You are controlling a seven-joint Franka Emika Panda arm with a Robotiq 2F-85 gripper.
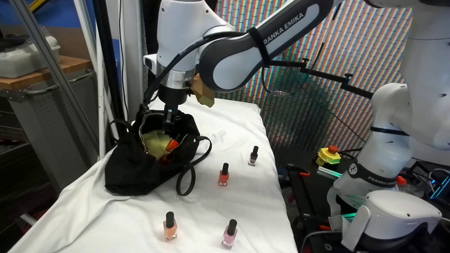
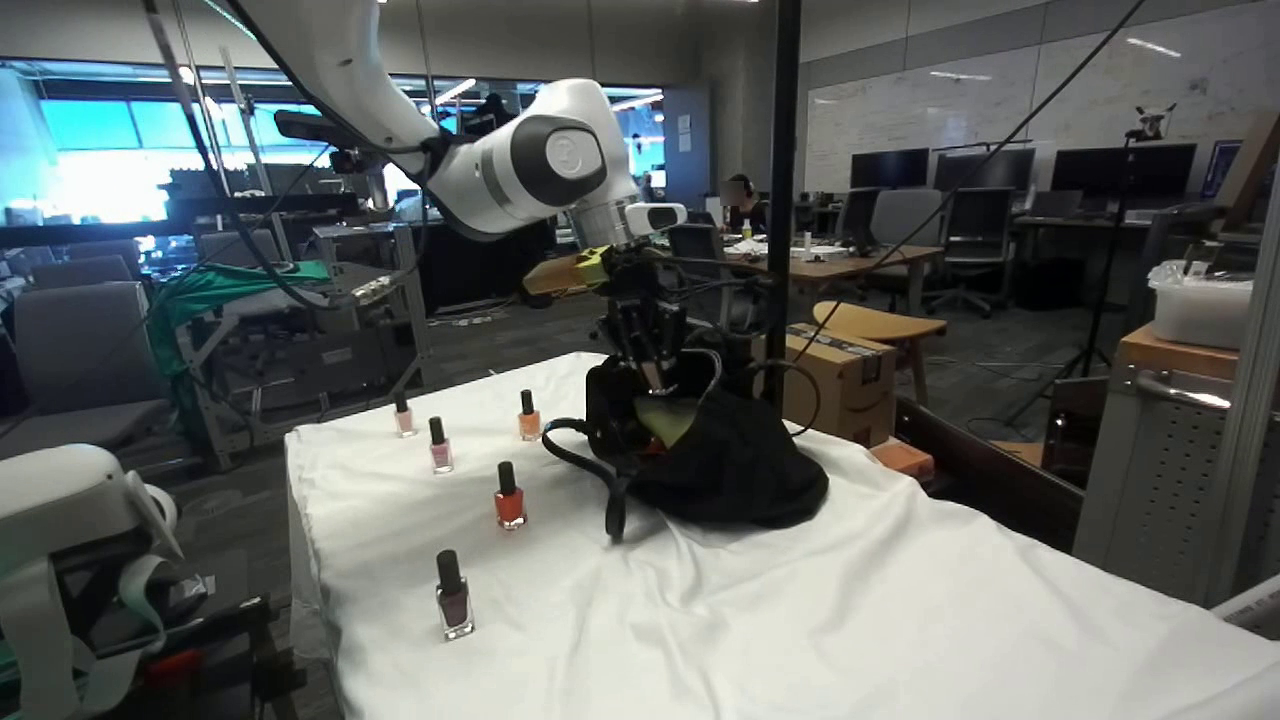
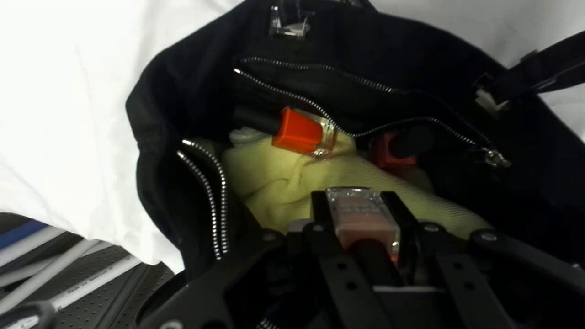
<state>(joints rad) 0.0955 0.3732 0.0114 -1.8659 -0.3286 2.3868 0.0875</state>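
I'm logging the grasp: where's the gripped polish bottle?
In the wrist view, low and right of centre, the gripper holds the polish bottle above yellow cloth in the black bag.

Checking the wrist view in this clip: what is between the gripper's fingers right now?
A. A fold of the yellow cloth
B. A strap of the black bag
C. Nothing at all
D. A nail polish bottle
D: the wrist view shows the gripper closed on a pinkish nail polish bottle, its clear glass base facing away from the wrist, with the yellow cloth in the black bag behind it.
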